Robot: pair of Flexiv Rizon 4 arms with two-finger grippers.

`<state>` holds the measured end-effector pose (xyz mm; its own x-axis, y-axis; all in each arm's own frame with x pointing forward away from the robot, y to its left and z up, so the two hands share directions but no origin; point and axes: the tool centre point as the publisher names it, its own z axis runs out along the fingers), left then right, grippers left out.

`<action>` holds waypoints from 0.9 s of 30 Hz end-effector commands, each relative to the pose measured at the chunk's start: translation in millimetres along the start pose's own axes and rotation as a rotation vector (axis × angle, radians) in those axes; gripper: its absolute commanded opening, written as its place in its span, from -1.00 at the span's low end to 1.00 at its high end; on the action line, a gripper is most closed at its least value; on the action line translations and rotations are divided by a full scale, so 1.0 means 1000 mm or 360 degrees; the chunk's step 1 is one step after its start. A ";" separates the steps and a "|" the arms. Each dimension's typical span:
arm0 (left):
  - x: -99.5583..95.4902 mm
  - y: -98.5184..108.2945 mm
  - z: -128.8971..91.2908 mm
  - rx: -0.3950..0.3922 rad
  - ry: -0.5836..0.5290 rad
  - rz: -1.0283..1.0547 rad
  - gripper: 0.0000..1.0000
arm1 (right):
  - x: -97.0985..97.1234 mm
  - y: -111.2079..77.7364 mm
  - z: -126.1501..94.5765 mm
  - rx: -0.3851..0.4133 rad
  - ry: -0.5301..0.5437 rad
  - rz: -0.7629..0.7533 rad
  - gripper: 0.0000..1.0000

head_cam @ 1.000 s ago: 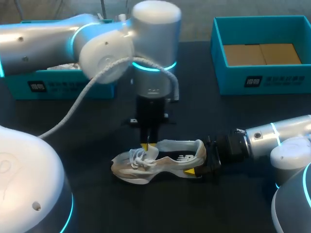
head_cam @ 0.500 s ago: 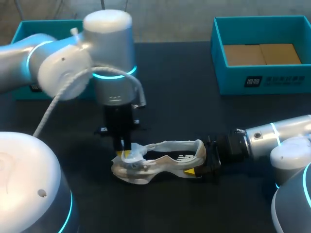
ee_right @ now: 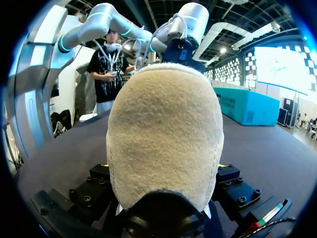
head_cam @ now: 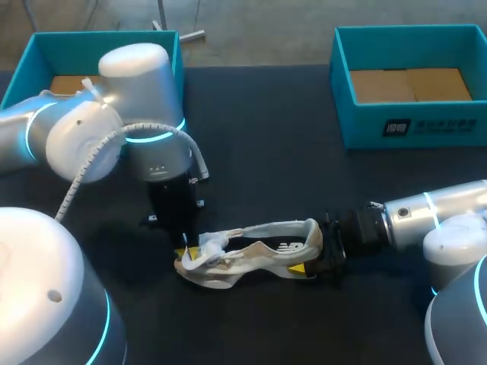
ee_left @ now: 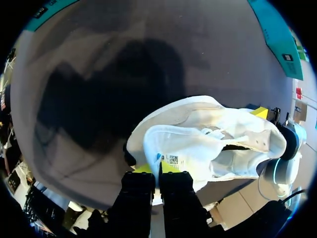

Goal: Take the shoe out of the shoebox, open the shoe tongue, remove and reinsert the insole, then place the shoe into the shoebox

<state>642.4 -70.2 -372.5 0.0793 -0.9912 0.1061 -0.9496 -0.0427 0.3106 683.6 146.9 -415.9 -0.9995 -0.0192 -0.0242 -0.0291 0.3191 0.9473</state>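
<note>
A white and beige shoe (head_cam: 262, 255) stands upright on the dark table, toe to the left. My left gripper (head_cam: 185, 249) stands over the toe end, shut on the white tongue (head_cam: 213, 242), which is pulled forward over the laces. In the left wrist view the tongue (ee_left: 181, 148) runs from the shoe's opening (ee_left: 247, 141) down between the closed tips of the left gripper (ee_left: 157, 171). My right gripper (head_cam: 318, 255) holds the heel from the right. The fuzzy heel (ee_right: 166, 124) fills the right wrist view, with the right gripper (ee_right: 163, 173) clamped on both its sides.
A teal shoebox (head_cam: 411, 125) with a cardboard floor stands at the back right. Another teal box (head_cam: 38, 53) sits at the back left, partly behind my left arm (head_cam: 144, 99). Bare dark table lies between the boxes and in front of the shoe.
My left arm has swung to the left, from over the shoe's middle to its toe end, dragging the tongue forward with it. The right arm and the heel stay put.
</note>
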 end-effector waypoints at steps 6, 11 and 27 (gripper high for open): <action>-0.001 0.006 -0.006 0.0059 -0.0052 0.0048 -0.14 | -0.001 0.000 0.002 0.0009 0.0001 0.0002 -1.00; -0.010 0.013 -0.016 0.0111 -0.0094 0.0065 0.15 | -0.001 0.000 0.002 0.0009 0.0001 0.0002 -1.00; 0.005 0.017 -0.082 0.0302 0.0000 0.0238 0.00 | -0.001 0.000 0.002 0.0009 0.0001 0.0002 -1.00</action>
<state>654.3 -67.5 -301.1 -0.0547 -0.9884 0.1419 -0.9884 0.0738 0.1329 683.6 146.7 -416.2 -0.9995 -0.0190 -0.0240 -0.0288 0.3195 0.9471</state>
